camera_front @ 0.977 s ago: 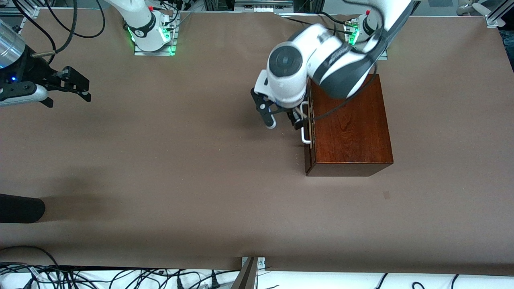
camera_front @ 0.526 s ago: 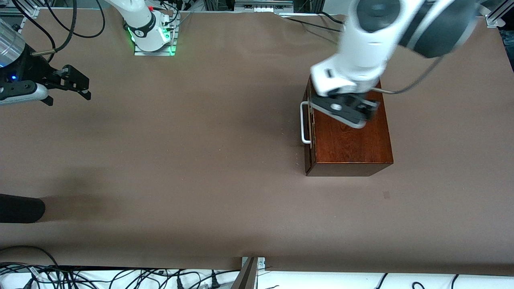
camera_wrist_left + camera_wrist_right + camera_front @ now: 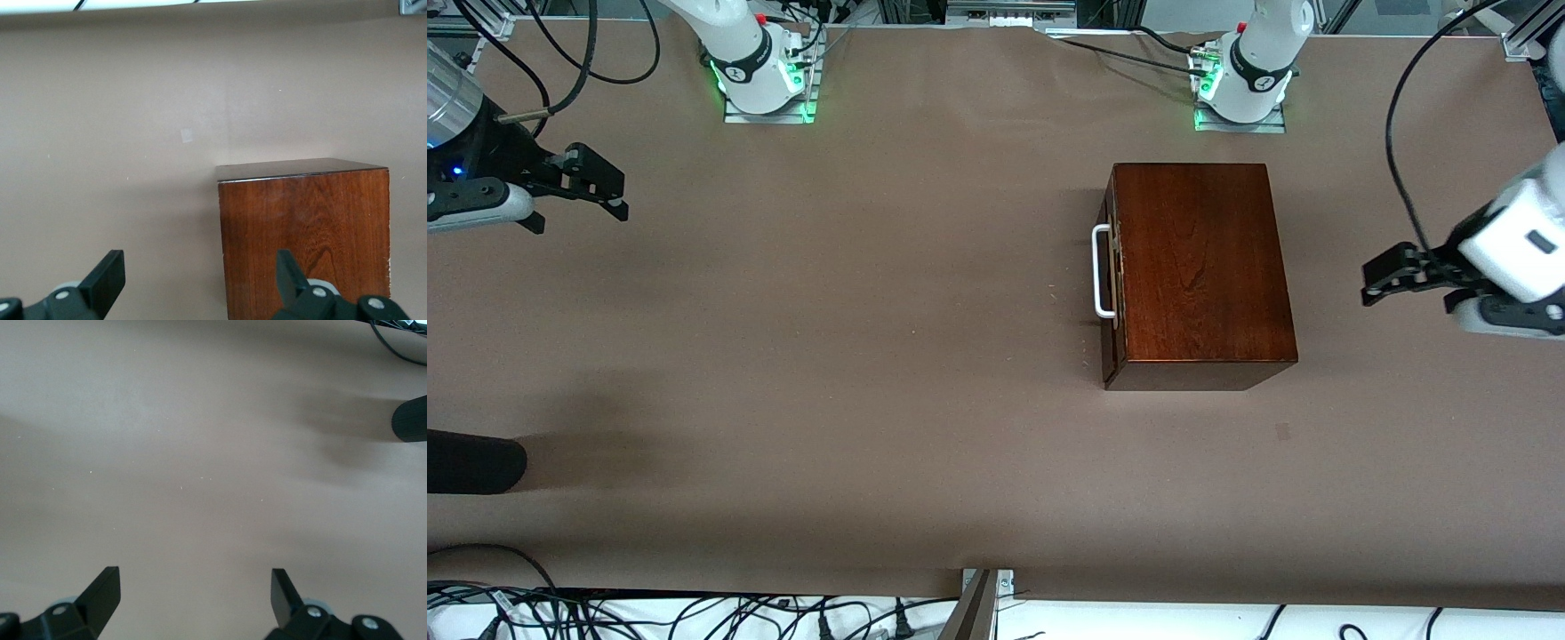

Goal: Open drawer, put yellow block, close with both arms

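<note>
Drawer (image 3: 1110,276) shut, handle (image 3: 1100,270) facing right arm's end of table.

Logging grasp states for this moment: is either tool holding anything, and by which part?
Nothing is held. The left tool is open over the table beside the wooden box; the right tool is open over bare table.

wooden box (image 3: 1200,267): dark reddish-brown wood, grain plain to see, polished and glossy, catching the light along its top edge
drawer handle (image 3: 1101,271): white, smooth bar, looks like painted metal or plastic
table (image 3: 827,356): matt brown covering, like paper or cloth, slightly speckled
left gripper (image 3: 200,283): matt black fingers, plastic-looking
right gripper (image 3: 193,597): same matt black finish
arm shells: smooth glossy white plastic
</note>
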Controlling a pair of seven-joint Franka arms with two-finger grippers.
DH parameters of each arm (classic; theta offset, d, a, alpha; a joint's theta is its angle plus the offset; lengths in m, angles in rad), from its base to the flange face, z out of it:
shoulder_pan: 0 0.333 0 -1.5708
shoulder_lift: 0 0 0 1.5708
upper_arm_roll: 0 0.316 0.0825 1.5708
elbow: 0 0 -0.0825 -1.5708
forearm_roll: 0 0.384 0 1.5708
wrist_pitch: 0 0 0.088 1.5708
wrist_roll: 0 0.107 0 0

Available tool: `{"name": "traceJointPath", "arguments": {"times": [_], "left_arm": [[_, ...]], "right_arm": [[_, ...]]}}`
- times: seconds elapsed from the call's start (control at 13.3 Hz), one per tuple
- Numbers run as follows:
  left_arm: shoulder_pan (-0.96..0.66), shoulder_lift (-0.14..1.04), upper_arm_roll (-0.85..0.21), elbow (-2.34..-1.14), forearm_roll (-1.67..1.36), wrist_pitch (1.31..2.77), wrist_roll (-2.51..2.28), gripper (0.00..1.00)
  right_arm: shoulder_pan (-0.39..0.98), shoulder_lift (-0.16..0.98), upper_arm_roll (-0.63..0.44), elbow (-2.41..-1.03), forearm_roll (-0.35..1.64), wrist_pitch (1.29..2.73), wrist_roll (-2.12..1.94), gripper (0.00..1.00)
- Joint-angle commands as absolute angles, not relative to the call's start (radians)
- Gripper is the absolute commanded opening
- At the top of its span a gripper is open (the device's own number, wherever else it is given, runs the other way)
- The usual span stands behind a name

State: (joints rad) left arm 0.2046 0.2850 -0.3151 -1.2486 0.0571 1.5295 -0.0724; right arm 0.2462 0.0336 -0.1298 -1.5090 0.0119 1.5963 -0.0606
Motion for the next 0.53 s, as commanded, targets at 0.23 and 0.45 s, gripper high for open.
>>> {"name": "traceJointPath", "arguments": {"times": [0.23, 0.45], "left_arm": [[0.032, -0.072, -0.098, -1.733, 0.002, 1.700, -0.086, 1.00], [-0.005, -0.077, -0.031, -1.763, -0.035, 1.732, -0.020, 1.00]], "right_arm": [[0.245, 0.029, -0.117, -1.497, -0.002, 1.575, -0.049, 1.00], [0.247, 0.025, -0.118, -1.497, -0.003, 1.572, -0.051, 1.00]]}}
